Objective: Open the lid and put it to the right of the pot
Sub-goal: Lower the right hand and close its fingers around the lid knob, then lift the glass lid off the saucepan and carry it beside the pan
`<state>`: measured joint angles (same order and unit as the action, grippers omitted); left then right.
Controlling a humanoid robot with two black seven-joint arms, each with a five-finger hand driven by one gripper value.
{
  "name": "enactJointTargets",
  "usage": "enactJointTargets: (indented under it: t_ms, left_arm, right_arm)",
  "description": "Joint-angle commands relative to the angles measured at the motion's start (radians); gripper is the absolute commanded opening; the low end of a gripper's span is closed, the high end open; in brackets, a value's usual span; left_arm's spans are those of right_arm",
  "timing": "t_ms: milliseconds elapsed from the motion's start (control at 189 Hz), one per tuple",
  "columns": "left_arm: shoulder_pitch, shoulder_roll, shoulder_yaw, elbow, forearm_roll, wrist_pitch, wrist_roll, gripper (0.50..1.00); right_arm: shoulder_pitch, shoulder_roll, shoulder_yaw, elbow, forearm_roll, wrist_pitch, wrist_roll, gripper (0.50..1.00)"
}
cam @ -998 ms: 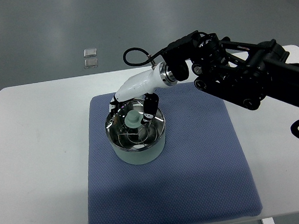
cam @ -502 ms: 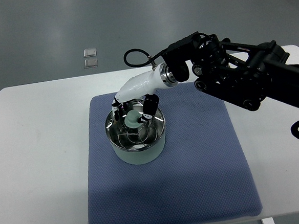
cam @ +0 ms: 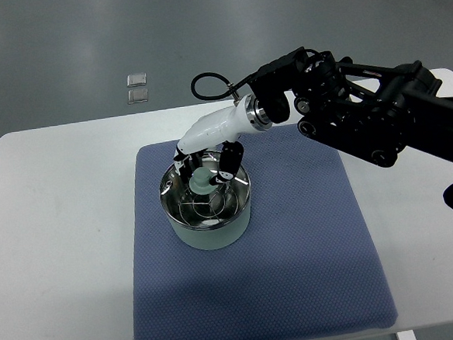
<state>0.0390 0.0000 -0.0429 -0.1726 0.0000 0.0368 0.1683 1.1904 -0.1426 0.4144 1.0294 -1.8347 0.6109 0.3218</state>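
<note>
**Hand Over the Pot Lid**

A white table [cam: 59, 228] is seen from above. A blue mat [cam: 295, 258] is laid on the table. A round pot [cam: 208, 205] is set on the mat, near the mat's far left corner. The pot is pale on the outside and shiny at the rim.

The pot is closed by a see-through glass lid [cam: 205, 199]. A pale round knob [cam: 202, 180] is seen in the middle of the lid. Thin wire shapes can be made out under the glass, but what is inside the pot cannot be told.

The mat to the right of the pot is bare and blue. Nothing is found between the pot and that spot.

The right hand [cam: 207, 157] is held just over the pot, above the knob. Its white shell is joined to a black arm [cam: 378, 120] that comes in from the right of the pot. Dark fingers [cam: 227, 162] are pointed down on both sides of the knob. They are curled in close to it, but it cannot be told whether the knob is pinched.

A black cable [cam: 205, 84] is looped behind the pot, above the wrist.

Two small clear packets [cam: 137, 87] are seen on the grey floor, far behind the pot. No writing can be read anywhere.
</note>
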Motion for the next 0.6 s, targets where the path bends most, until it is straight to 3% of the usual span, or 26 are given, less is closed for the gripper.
enactJointTargets:
  t_ms: [0,195,417,597]
  left_arm:
    - [-0.001,0.0,0.0,0.001,0.0,0.0,0.0,1.0]
    - [0.001,0.0,0.0,0.001,0.0,0.0,-0.001,1.0]
    - [-0.001,0.0,0.0,0.001,0.0,0.0,-0.001,1.0]
    - [-0.001,0.0,0.0,-0.001,0.0,0.0,0.0,1.0]
  right_arm:
    - [0.0,0.0,0.0,0.0,0.0,0.0,0.0,0.633]
    - [-0.003,0.001,0.0,0.0,0.0,0.0,0.0,0.609]
    - [-0.009,0.001,0.001,0.0,0.002,0.0,0.0,0.517]
    - [-0.009,-0.003,0.003,0.0,0.006,0.0,0.002,0.509]
